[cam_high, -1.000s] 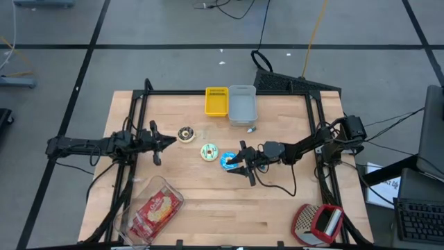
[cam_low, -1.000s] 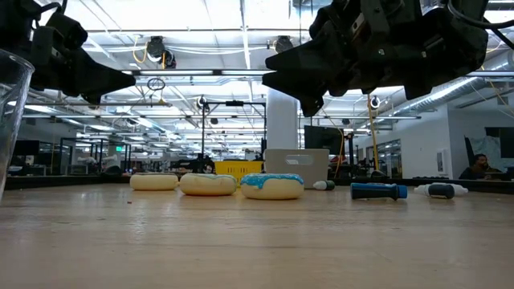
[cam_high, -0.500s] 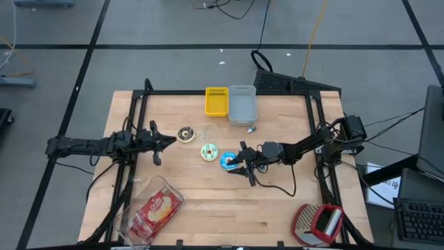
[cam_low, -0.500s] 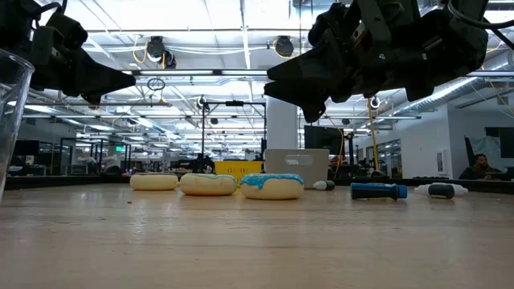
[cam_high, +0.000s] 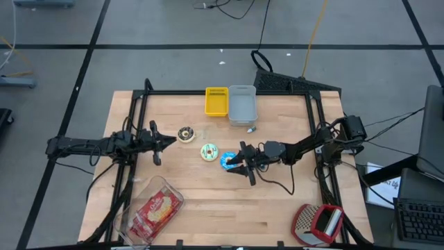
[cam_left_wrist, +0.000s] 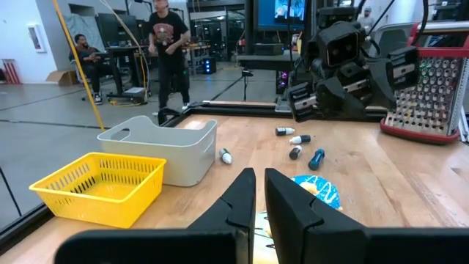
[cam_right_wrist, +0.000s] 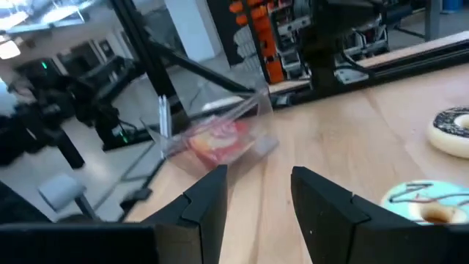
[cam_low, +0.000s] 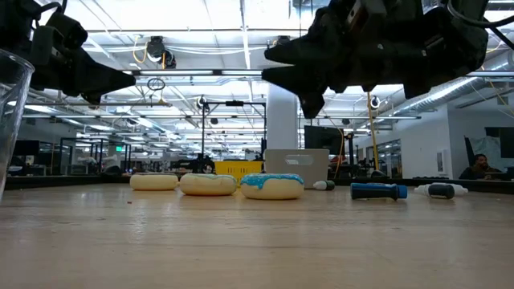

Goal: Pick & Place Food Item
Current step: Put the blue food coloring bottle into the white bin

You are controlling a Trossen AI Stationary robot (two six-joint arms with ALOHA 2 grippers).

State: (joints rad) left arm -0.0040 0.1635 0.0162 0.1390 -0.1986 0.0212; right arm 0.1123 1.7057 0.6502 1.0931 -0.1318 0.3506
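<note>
Three donuts lie flat on the wooden table: one with blue icing [cam_high: 226, 162], one with green and white icing [cam_high: 209, 151], and a dark sprinkled one [cam_high: 185, 134]. My right gripper [cam_high: 240, 164] hangs level above the table, just right of the blue donut [cam_low: 273, 185]. It is open, with nothing between its fingers [cam_right_wrist: 256, 213]. My left gripper [cam_high: 158, 142] waits shut at the table's left, pointing level toward the donuts [cam_left_wrist: 259, 202]. The yellow basket [cam_high: 216, 101] and grey bin [cam_high: 242, 104] stand at the far edge.
A clear plastic box of food [cam_high: 154, 208] lies at the near left. A red-handled grater [cam_high: 319, 222] lies at the near right. Small markers [cam_left_wrist: 297, 139] are scattered near the grey bin. A black frame [cam_high: 139, 97] runs along the table's left, far and right sides.
My right gripper has rolled a little about its own pointing line. It has stayed in place above the blue donut, with the same gap between its fingers. The donuts have not moved.
</note>
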